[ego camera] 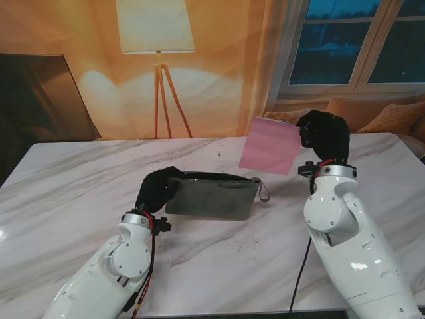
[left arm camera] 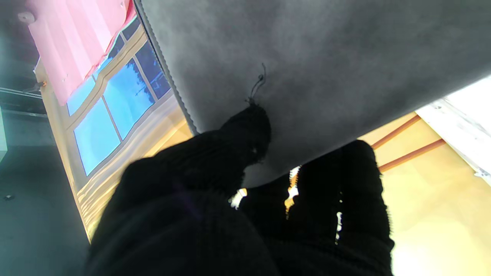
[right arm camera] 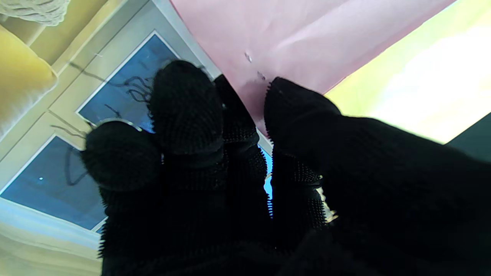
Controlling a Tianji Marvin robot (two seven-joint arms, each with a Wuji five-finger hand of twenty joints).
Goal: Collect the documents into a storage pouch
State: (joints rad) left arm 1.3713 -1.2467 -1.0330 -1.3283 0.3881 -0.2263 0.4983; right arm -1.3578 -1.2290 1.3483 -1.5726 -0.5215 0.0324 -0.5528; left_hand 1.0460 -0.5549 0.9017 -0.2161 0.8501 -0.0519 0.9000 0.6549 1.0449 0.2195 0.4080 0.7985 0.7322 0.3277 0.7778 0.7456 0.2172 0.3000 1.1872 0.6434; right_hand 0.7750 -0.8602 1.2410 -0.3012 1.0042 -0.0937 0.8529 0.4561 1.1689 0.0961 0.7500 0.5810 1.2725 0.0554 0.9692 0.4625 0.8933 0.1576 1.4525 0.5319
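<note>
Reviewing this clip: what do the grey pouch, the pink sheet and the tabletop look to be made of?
Flat grey zip pouch: probably felt or suede-like fabric, matte and faintly fuzzy in the left wrist view, zipper along one edge.
Thin pink sheet: likely paper or thin plastic, with soft creases; which one is unclear.
White grey-veined tabletop: marble or marble-look, slightly glossy.

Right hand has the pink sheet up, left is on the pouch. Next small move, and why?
Probably bring the right hand down and toward the robot's left, so the pink sheet's lower edge nears the pouch opening. The sheet hangs in the air beyond the pouch's strap end, apart from it, while the left hand grips the opposite end. Whether the mouth is open cannot be told.
</note>
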